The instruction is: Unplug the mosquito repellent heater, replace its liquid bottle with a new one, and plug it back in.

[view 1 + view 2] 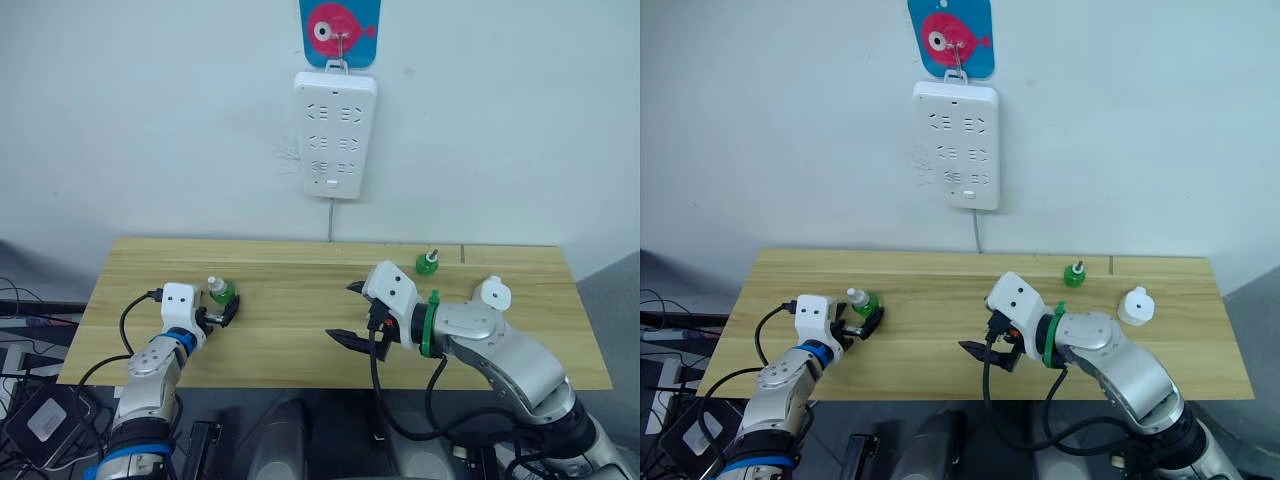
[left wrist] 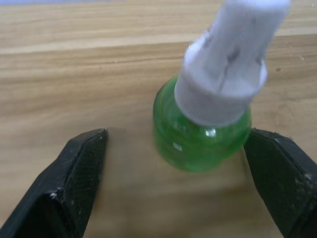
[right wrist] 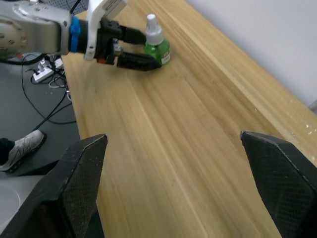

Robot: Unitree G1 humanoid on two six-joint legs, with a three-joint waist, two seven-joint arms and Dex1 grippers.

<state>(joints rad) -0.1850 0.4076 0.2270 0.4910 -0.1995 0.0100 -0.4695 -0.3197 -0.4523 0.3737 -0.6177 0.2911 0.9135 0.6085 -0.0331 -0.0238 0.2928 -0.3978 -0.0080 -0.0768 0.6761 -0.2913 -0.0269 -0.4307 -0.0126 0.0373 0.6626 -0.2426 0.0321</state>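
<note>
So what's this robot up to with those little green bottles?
It is swapping the liquid bottle of a mosquito repellent heater, which lies unplugged on the wooden table. The left gripper is open around a capped green bottle. The right gripper hangs open and empty over the table. Another green bottle stands below the wall power strip.

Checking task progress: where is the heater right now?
The mosquito repellent heater stands unplugged near the table's right end, beside the capless green bottle.

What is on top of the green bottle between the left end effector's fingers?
A white cap tops the green bottle, standing on the wooden table. The cap hides the bottle's neck.
</note>
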